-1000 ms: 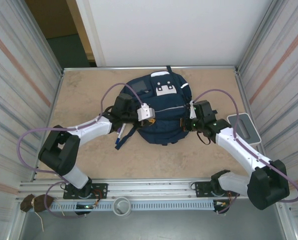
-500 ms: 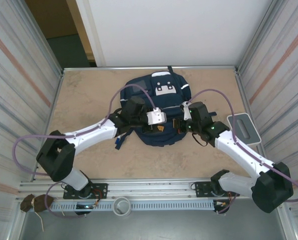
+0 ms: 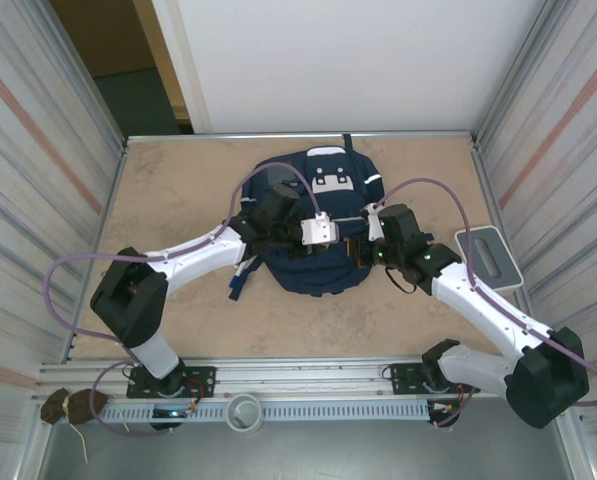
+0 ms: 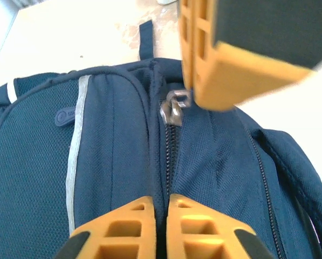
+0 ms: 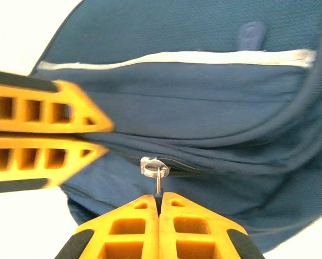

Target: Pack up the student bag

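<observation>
The student bag [image 3: 313,215] is a navy backpack with a white patch, lying flat in the middle of the table. My left gripper [image 4: 161,204] is shut, pinching a fold of the bag's fabric [image 4: 117,162] right along the zip line. Just ahead of it sits the silver zip slider [image 4: 174,108]. My right gripper [image 5: 159,198] faces it from the other side, shut on the thin pull tab hanging from that slider [image 5: 154,166]. From above, the left gripper [image 3: 336,240] and right gripper [image 3: 361,250] meet nearly tip to tip on the bag's right half.
A blue pen [image 3: 238,285] lies on the table by the bag's near left corner, under the left arm. A grey tray-like object [image 3: 488,255] sits at the right edge. Metal walls close in both sides.
My left gripper moved a little right over the bag's middle, then closed on the fabric by the zip. The right gripper stayed shut on the pull; the bag shifted slightly.
</observation>
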### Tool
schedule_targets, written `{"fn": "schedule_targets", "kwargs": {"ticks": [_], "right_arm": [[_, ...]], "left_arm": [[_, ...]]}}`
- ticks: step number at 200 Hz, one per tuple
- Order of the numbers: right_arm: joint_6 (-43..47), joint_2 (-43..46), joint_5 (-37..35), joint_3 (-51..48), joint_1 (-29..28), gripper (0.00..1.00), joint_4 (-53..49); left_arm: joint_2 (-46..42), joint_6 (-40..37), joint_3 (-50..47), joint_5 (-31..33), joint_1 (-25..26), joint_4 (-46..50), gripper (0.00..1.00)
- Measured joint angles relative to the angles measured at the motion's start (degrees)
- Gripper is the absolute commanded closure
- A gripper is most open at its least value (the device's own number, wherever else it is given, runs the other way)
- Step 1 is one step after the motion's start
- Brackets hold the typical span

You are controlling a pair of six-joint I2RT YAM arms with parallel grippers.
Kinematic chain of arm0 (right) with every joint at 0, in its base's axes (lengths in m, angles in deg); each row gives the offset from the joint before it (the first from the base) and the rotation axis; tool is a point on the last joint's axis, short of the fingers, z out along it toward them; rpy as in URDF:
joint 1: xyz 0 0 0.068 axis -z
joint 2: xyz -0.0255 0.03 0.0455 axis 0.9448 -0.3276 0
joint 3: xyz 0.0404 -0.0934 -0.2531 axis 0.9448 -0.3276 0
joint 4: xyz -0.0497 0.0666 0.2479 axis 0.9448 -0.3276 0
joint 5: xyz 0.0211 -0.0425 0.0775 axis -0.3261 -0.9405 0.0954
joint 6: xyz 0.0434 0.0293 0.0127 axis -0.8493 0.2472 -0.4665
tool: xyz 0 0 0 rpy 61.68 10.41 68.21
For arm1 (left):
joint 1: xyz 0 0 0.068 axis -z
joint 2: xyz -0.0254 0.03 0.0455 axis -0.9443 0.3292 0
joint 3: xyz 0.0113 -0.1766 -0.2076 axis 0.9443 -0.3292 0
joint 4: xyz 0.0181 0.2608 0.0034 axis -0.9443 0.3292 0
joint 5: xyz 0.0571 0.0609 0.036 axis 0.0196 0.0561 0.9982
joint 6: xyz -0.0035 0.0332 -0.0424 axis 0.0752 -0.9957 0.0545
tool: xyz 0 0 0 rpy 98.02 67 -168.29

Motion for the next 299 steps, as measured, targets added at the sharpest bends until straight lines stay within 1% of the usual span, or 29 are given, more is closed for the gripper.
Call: {"fn": "schedule_targets", "kwargs": {"ticks": [22,42,61,68,80,88,93,98,113,129,153,177,193,207,224,235,245,258,270,284,299], "right_arm": [[1.1,-1.4,-0.9,0.1,4.5,1.00,-1.2],[1.9,-4.4,-2.5,1.0,8.0,1.00,-1.7],[2.8,-6.9,-2.1,2.2,8.8,1.00,-1.2],[3.1,-7.1,-1.6,2.3,8.8,1.00,-0.9],[3.3,-7.0,-0.8,2.3,8.8,1.00,-0.4],[3.3,-6.9,-1.0,2.3,8.9,1.00,-0.1],[3.3,-6.7,-1.0,2.3,9.1,1.00,-0.1],[3.3,-6.5,-1.0,2.2,9.3,1.00,-0.1],[3.3,-5.6,-1.0,2.2,9.5,1.00,0.0],[3.2,-4.0,-0.9,2.2,9.1,1.00,0.0],[3.1,-1.7,-0.9,2.2,7.8,1.00,-0.2],[3.0,-0.5,-0.9,2.2,6.6,1.00,-0.6],[3.0,-0.4,-1.0,2.2,5.9,1.00,-0.6],[3.0,-0.2,-1.0,2.2,5.2,1.00,-0.6],[3.0,0.2,-1.0,2.2,4.7,1.00,-0.6],[3.0,0.3,-1.4,2.1,4.7,1.00,-0.6],[3.1,0.3,-1.6,1.7,5.0,1.00,-0.6],[3.3,0.3,-1.6,1.1,5.9,1.00,-0.6],[3.3,-0.1,-1.2,0.8,7.4,1.00,-0.8],[3.3,-1.5,0.2,0.9,9.3,1.00,-0.5],[3.2,-4.7,1.9,1.9,11.4,1.00,-0.3]], "left_arm": [[-0.5,-0.4,-0.4,-4.7,-2.4,-0.4,0.96],[-2.6,-0.4,-3.5,-9.0,-5.0,-2.3,0.96],[-4.1,0.4,-6.8,-12.9,-7.2,-4.8,0.93],[-4.2,0.8,-7.4,-13.8,-7.9,-5.3,0.89],[-4.2,1.1,-7.5,-14.5,-8.4,-5.4,0.78],[-4.3,1.6,-7.5,-14.5,-8.7,-5.3,0.69],[-4.3,1.7,-7.5,-14.5,-8.7,-5.2,0.61],[-4.4,1.9,-7.5,-14.4,-8.8,-5.0,0.56],[-4.5,3.4,-7.5,-12.7,-8.5,-4.6,0.46],[-4.8,4.3,-7.5,-8.8,-6.9,-4.1,0.39],[-5.4,4.3,-7.0,-1.0,-1.2,-3.4,0.33],[-5.4,4.3,-5.9,6.1,4.2,-3.2,0.32],[-4.8,4.2,-4.4,10.4,6.3,-3.0,0.35],[-3.2,3.9,-2.3,13.5,7.2,-3.1,0.41],[-1.3,3.4,-0.8,16.2,7.4,-3.3,0.55],[-0.6,2.4,-0.6,16.8,7.5,-3.5,0.66],[-0.3,2.0,-0.6,16.8,7.6,-3.6,0.77],[-0.3,0.7,-0.7,16.0,7.7,-3.7,0.90],[-0.7,-0.8,-1.5,13.7,7.1,-5.0,0.98],[-1.8,-1.6,-3.9,9.4,5.6,-7.9,1.00],[-3.4,-1.6,-7.1,3.0,3.2,-10.7,1.00]]}}
